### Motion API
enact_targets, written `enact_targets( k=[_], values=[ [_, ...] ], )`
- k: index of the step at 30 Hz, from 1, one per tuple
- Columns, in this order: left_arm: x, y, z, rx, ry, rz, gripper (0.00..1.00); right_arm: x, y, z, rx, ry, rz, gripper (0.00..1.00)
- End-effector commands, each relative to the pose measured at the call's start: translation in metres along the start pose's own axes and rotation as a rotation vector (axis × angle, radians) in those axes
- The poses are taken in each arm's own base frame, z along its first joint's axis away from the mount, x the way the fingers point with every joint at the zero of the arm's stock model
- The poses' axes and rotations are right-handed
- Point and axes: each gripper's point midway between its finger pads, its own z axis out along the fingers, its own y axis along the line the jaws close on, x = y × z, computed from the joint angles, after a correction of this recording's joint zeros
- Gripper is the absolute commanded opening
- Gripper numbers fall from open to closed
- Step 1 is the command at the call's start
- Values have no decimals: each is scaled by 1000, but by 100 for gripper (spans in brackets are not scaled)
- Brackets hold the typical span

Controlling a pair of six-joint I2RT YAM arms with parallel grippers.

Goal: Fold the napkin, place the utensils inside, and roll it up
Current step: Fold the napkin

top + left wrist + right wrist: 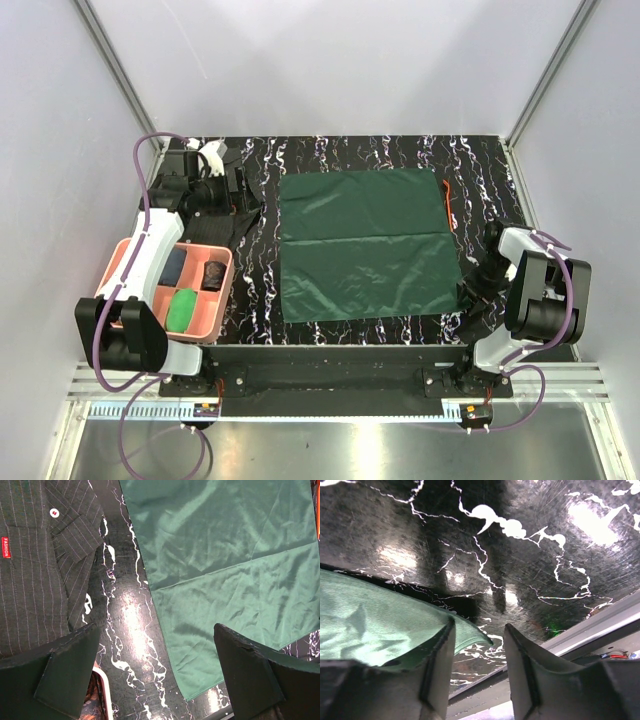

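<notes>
The dark green napkin [365, 245] lies spread flat in the middle of the table, with a crease across its middle. The orange-red fork [447, 205] lies along its far right edge and shows at the right border of the left wrist view [318, 510]. My right gripper [468, 295] is open and low at the napkin's near right corner. That corner [395, 625] rests against the left finger and its tip reaches into the gap of the gripper [480, 645]. My left gripper [232, 195] is open and empty, held above the table left of the napkin [225, 555], with its fingers wide apart [157, 680].
A dark pinstriped shirt [225, 228] lies left of the napkin and also shows in the left wrist view [35, 580]. A pink tray [215, 315] with a green item and dark items stands at the near left. The table's front rail [590, 630] runs just beyond the right gripper.
</notes>
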Motion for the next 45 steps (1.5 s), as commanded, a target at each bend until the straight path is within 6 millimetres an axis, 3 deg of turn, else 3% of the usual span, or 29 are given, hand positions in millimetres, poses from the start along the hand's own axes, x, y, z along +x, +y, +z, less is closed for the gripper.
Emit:
enact_targets(
  k=[1, 14, 17, 22, 25, 26, 28, 29, 30, 31, 32, 33, 34, 35, 36, 37, 38, 39, 40, 41, 42, 43, 45],
  values=[
    [-10, -7, -3, 35, -41, 14, 98, -7, -1, 0, 11, -40, 24, 47],
    [-9, -11, -3, 61, -40, 7, 98, -23, 9, -14, -43, -118, 15, 19],
    [-9, -12, -2, 64, -40, 3, 98, -29, 14, -25, -84, -157, 10, 6],
    [-8, -14, -2, 79, -35, -2, 98, -43, 29, -53, -138, -268, -45, 0],
    [-6, -16, 0, 92, -29, -9, 98, -42, 57, -70, -151, -332, -133, 0],
    [-6, -16, 1, 95, -29, -11, 98, -38, 79, -81, -182, -363, -182, 0],
    [-6, -18, 1, 111, -27, -14, 98, -30, 105, -79, -177, -359, -249, 0],
    [-6, -19, 1, 114, -27, -14, 98, -31, 125, -91, -208, -384, -266, 0],
    [-5, -20, 1, 117, -27, -17, 98, -17, 144, -85, -199, -376, -331, 0],
    [-7, -20, 0, 118, -31, -15, 98, -17, 158, -86, -207, -396, -352, 0],
    [-7, -20, -1, 117, -34, -13, 98, -14, 182, -99, -247, -422, -379, 0],
    [-8, -21, -2, 118, -38, -11, 98, 0, 200, -88, -239, -404, -433, 0],
    [-8, -21, -2, 116, -39, -11, 98, 4, 226, -101, -292, -423, -452, 0],
    [-9, -21, -4, 116, -46, -7, 98, 10, 240, -101, -306, -420, -470, 0],
    [-10, -21, -4, 114, -50, -6, 99, 17, 255, -88, -300, -398, -496, 0],
    [-11, -22, -6, 114, -58, -1, 99, 32, 280, -100, -350, -417, -534, 0],
    [-11, -21, -6, 107, -60, -2, 98, 38, 293, -101, -364, -420, -553, 0],
    [-11, -20, -7, 106, -63, 1, 98, 46, 306, -87, -352, -406, -579, 0],
    [-13, -21, -9, 104, -71, 4, 99, 58, 327, -101, -407, -421, -604, 0],
    [-13, -21, -9, 105, -75, 6, 99, 65, 339, -102, -429, -418, -616, 0],
    [-13, -22, -10, 107, -76, 8, 99, 73, 351, -91, -435, -390, -631, 0],
    [-14, -22, -11, 107, -82, 9, 99, 81, 368, -103, -485, -401, -638, 0],
    [-14, -22, -12, 108, -83, 8, 99, 90, 386, -96, -507, -393, -654, 0]
  ],
)
